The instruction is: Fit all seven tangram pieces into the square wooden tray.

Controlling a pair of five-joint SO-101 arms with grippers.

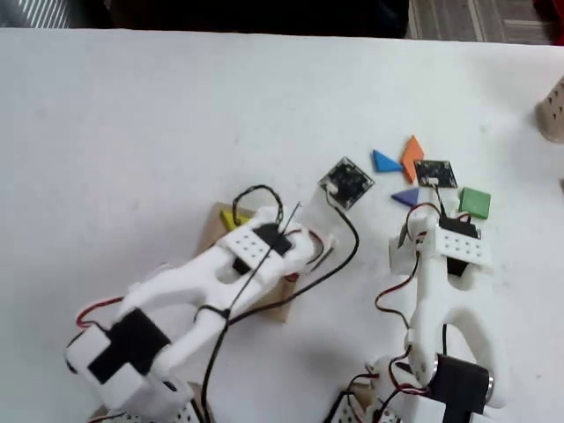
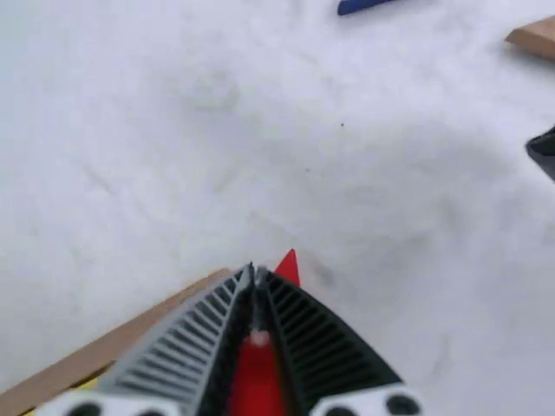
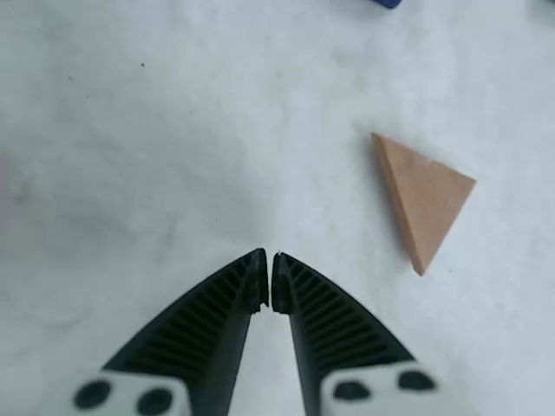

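Left wrist view: the left pincer (image 2: 257,276) is clenched on a flat red tangram piece (image 2: 287,267), whose pointed tip pokes out past the fingertips, just over the rim of the square wooden tray (image 2: 95,355). Seen from the high view, that arm lies across the tray, and a yellow piece (image 1: 233,218) shows inside it at the far corner. The right pincer (image 3: 269,279) is clenched on nothing, jaws nearly touching over the white bench (image 3: 130,130), near a tan triangular piece (image 3: 425,195). Beyond the right arm lie a blue triangle (image 1: 385,161), an orange diamond-shaped piece (image 1: 411,157), a purple triangle (image 1: 406,196) and a green square (image 1: 475,202), all well apart from the tray.
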